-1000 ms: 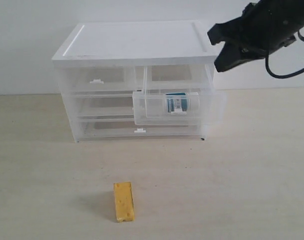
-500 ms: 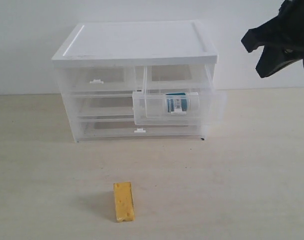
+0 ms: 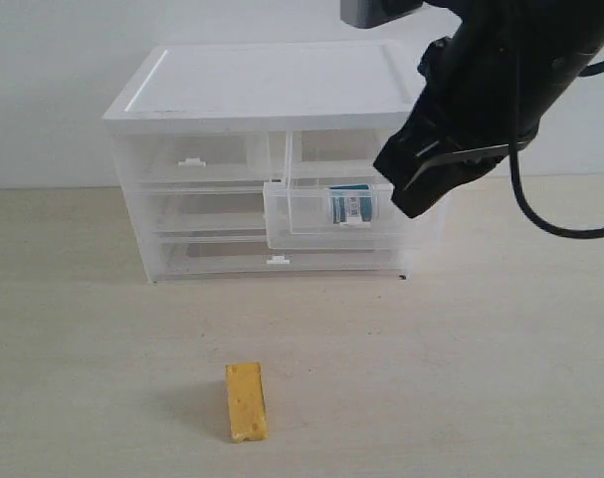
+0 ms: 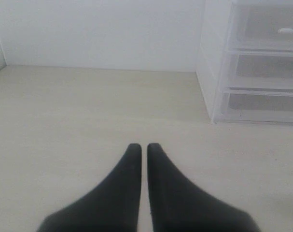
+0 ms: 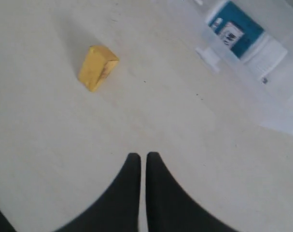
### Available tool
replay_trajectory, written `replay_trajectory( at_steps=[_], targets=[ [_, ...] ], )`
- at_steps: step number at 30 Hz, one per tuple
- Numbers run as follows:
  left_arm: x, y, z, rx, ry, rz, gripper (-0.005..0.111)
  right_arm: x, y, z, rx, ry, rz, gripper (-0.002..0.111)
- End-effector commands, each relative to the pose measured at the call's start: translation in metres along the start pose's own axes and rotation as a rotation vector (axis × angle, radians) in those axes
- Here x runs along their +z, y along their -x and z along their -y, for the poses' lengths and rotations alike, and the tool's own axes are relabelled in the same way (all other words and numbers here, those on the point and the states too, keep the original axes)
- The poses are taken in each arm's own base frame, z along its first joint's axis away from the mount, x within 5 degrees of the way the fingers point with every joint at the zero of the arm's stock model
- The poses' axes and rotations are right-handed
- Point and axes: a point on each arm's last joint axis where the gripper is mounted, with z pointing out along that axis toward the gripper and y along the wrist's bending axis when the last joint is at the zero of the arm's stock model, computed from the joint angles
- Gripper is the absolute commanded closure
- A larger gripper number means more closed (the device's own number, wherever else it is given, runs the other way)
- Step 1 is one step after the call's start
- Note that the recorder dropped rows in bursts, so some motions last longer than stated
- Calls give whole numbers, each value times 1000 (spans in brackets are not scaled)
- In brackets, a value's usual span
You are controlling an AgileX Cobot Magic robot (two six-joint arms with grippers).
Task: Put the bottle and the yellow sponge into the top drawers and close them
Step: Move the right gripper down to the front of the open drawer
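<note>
**Reference.** Clock directions apply to the exterior view: 12 o'clock is the back wall, 6 o'clock the near table edge.

**Right gripper** [image 3: 413,194]: the 2 black fingers are pressed together with only a hairline between them, and nothing is held. The arm enters from 1 o'clock. Its tip hangs in front of the 3 o'clock end of the open drawer; contact with the drawer cannot be told. The right wrist view shows bare table under the fingertips.

**Left gripper** [image 4: 142,147]: the fingers are closed together and empty, well above the table [image 4: 78,111]. It is out of the exterior view. Its wrist camera faces bare table and the back wall, with the cabinet's left end only at the right edge.

**Cabinet** [image 3: 272,90]: white top, standing at 12 o'clock on the table.
- The top drawers: the right one [image 3: 311,231] stands pulled out toward 6 o'clock. The left one [image 3: 192,159] is shut flush.
- The 2 full-width drawers [image 3: 212,259] below are shut.

**The bottle** [image 3: 349,206]: inside the open right top drawer, with its blue-teal label showing through the clear front wall.

**The yellow sponge** [image 3: 246,401]: flat on the table at 6 o'clock of the cabinet, well apart from it and from both grippers, long side running 12 to 6.
</note>
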Motion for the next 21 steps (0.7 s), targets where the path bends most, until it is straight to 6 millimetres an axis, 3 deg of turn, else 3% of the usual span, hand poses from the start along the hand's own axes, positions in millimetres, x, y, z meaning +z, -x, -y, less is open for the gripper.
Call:
replay_trajectory(
  at_steps=[1,11,21],
  targets=[
    [0,-1,0,-3,1,2,102,6,6,-12,-65,109,23,108],
    [0,-1,0,-3,1,2,102,62,18,9,-141,66,-36,108],
    [0,-1,0,-3,1,2,102,81,29,24,-183,-51,35,108]
  ],
)
